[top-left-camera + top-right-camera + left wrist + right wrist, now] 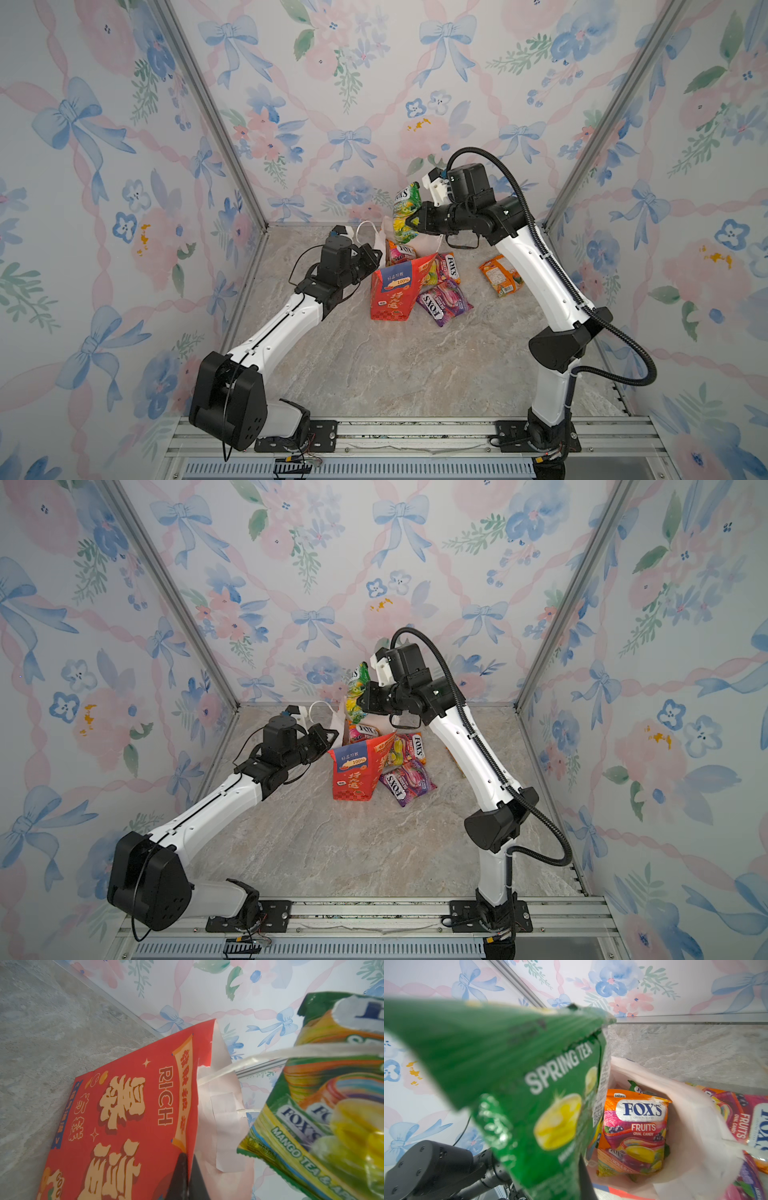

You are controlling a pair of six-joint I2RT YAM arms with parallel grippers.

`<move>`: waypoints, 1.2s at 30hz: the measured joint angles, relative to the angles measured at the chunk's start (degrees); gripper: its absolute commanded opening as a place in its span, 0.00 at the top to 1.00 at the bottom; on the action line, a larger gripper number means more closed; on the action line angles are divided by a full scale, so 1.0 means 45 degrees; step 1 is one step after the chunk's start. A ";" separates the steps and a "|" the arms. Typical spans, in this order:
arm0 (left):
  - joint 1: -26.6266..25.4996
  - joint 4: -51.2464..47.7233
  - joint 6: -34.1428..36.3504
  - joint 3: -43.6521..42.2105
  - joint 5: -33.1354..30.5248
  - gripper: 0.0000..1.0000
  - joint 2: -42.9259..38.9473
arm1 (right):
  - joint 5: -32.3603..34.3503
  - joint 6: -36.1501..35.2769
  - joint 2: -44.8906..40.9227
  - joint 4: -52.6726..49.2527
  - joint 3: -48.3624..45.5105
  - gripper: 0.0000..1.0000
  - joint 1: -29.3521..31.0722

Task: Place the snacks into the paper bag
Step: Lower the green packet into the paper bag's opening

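The right jaws are closed on a green packet (405, 218) (356, 692) (529, 1084) marked "SPRING TEA", gripping it at its side so that it sticks up above them and hangs down below them. Directly beneath these jaws lies the open mouth of the paper bag (395, 291) (353, 775) (695, 1126), with the packet's lower end just above the white lining. Down inside the bag, below the held packet, an orange FOX'S packet (635, 1132) (401, 251) (363, 731) stands against the wall, and the tip of another green one (636, 1088) peeks out behind it.

The left jaws are shut on the bag's rim: in the left wrist view one dark finger (182, 1176) presses on the red printed outside (124, 1115) and the other sits against the white inside. A white cord handle (249, 1061) (368, 226) runs out from the rim past these jaws, and the green packet (332, 1105) hangs just beyond it.

Farther out, on the far side of the bag from the left jaws, a red-yellow FOX'S packet (446, 270) (409, 748) (747, 1122) and a purple FOX'S packet (444, 301) (405, 781) lie against the bag on the table (415, 374). An orange packet (500, 276) lies apart from them, under the right arm's forearm.
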 measured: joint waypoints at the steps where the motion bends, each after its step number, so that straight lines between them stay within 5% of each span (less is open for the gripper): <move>1: 0.0000 0.0000 0.0010 0.0005 -0.0039 0.96 0.0000 | 0.0107 -0.0034 -0.0039 -0.0117 -0.0097 1.00 0.0019; 36: -0.0223 0.0175 0.0189 0.0019 -0.0306 0.92 -0.0010 | 0.0850 0.0612 0.0899 -0.3915 0.0884 1.00 0.0661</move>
